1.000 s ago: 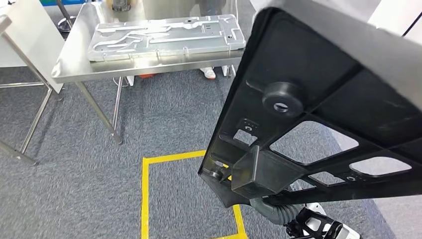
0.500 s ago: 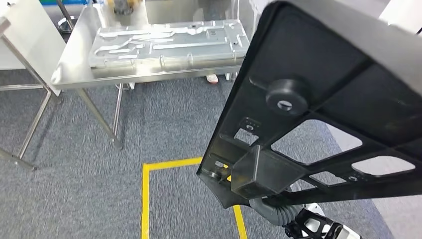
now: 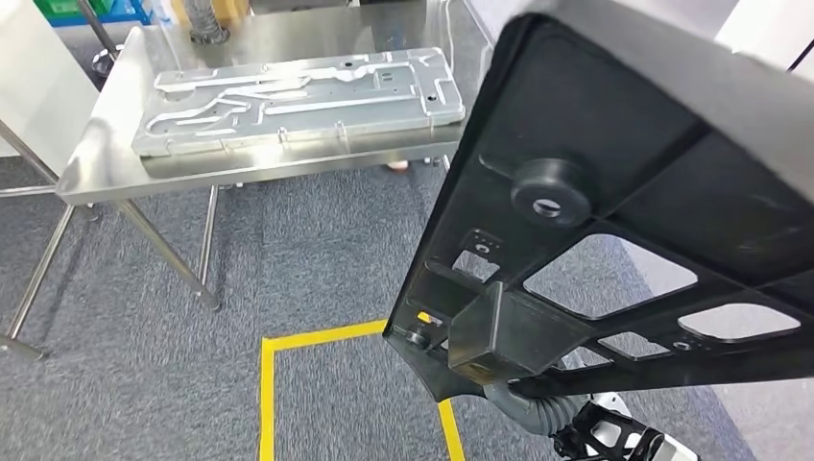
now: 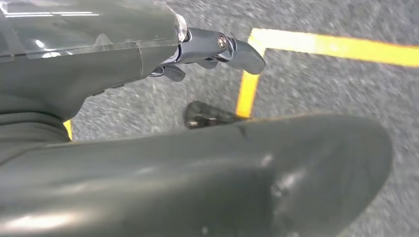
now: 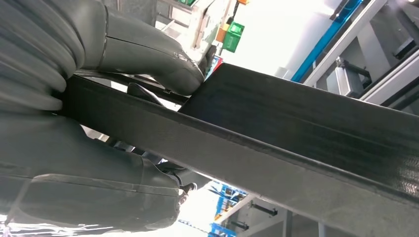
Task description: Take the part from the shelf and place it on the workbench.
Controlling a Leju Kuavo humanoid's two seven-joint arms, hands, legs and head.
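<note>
The black plastic part [image 3: 614,230], a ribbed frame with cut-out openings and a round boss, is held tilted above the grey carpet [image 3: 317,250], near the camera in the head view. The right hand [image 5: 89,123] clamps its edge, thumb on one face, fingers on the other. The left hand [image 4: 148,49] hangs over the yellow floor tape [image 4: 316,44], its fingers partly curled around nothing. The steel workbench [image 3: 106,154] ahead carries a stamped metal panel [image 3: 298,96].

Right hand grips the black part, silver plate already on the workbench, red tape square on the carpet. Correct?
Not quite: the tape square is yellow, as the head view shows. The right hand does grip the black part, and the silver plate lies on the workbench.
</note>
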